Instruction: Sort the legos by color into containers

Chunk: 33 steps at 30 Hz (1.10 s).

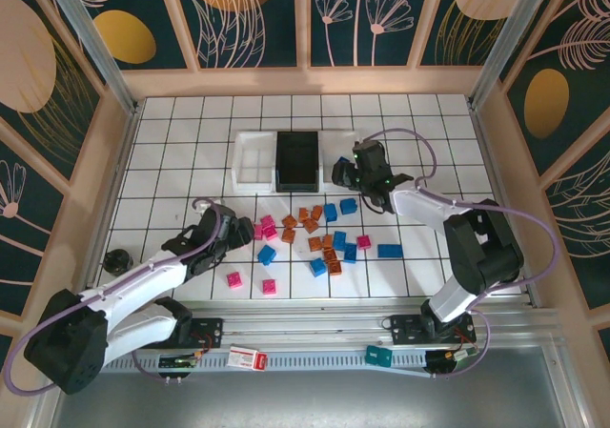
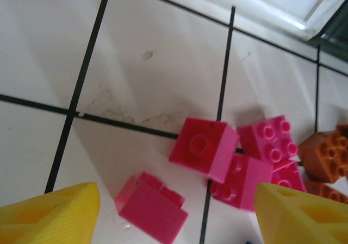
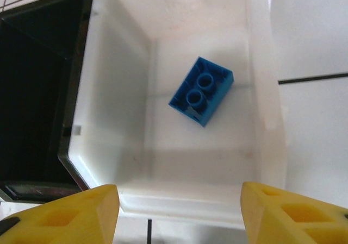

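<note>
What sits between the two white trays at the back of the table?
A black tray, in the top view, flanked by the left white tray and right white tray.

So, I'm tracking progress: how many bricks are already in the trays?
1. A blue brick lies in the right white tray, below the right gripper. The left white tray looks empty; the black tray is too dark to rule out a hidden one.

Top: high, overlooks whole table [image 1: 191, 161]. Wrists: close, downward; share legos [image 2: 204, 146], white tray [image 3: 163, 151].
</note>
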Tool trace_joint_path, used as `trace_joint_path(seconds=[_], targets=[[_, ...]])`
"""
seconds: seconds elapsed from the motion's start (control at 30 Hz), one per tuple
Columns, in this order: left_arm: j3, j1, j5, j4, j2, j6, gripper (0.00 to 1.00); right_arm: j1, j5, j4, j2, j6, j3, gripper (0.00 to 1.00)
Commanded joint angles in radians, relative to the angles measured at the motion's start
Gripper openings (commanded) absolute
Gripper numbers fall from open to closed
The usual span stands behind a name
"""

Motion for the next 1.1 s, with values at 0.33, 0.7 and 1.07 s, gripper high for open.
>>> trace_joint_path(seconds=[0.33, 0.7, 1.07], targets=[[-0.033, -0.016, -0.025, 0.081, 0.127, 0.022, 0.73, 0.004, 0.018, 0.049, -0.042, 0.031, -0.026, 0.61], [0.012, -0.016, -0.041, 0.152, 0.241, 0.033, 0.56, 0.004, 0.026, 0.046, -0.074, 0.028, -0.058, 0.61], [0.014, -0.016, -0.051, 0.116, 0.196, 0.037, 0.32, 0.005, 0.018, 0.063, -0.085, 0.038, -0.107, 0.61]])
